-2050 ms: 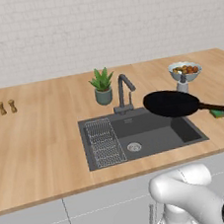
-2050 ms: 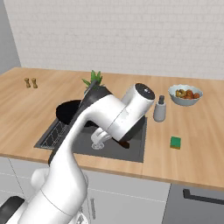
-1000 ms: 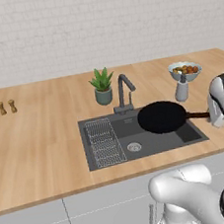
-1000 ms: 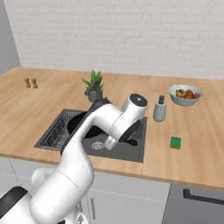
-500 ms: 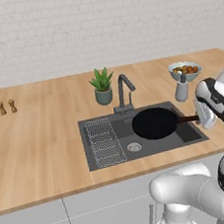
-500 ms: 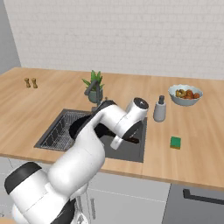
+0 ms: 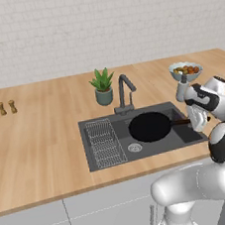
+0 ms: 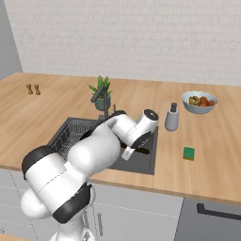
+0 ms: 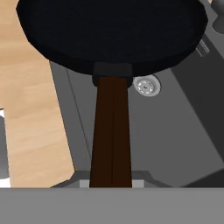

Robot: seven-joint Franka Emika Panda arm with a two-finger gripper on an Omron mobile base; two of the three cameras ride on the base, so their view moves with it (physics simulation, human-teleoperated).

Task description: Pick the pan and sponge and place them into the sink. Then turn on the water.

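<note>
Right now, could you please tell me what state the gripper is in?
Gripper: shut on the handle of the pan, holding it over the sink.

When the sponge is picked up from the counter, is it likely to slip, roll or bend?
The sponge is a flat rectangular block lying on the counter, so it probably will not roll. It looks small, so likely light. Being a sponge, it may squash somewhat in the tool.

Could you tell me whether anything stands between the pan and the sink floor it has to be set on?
Nothing visible does. The pan, held by its handle in the gripper, hangs over the open part of the sink. The wire rack sits off to one side, and the basin floor and drain under the pan look bare.
</note>
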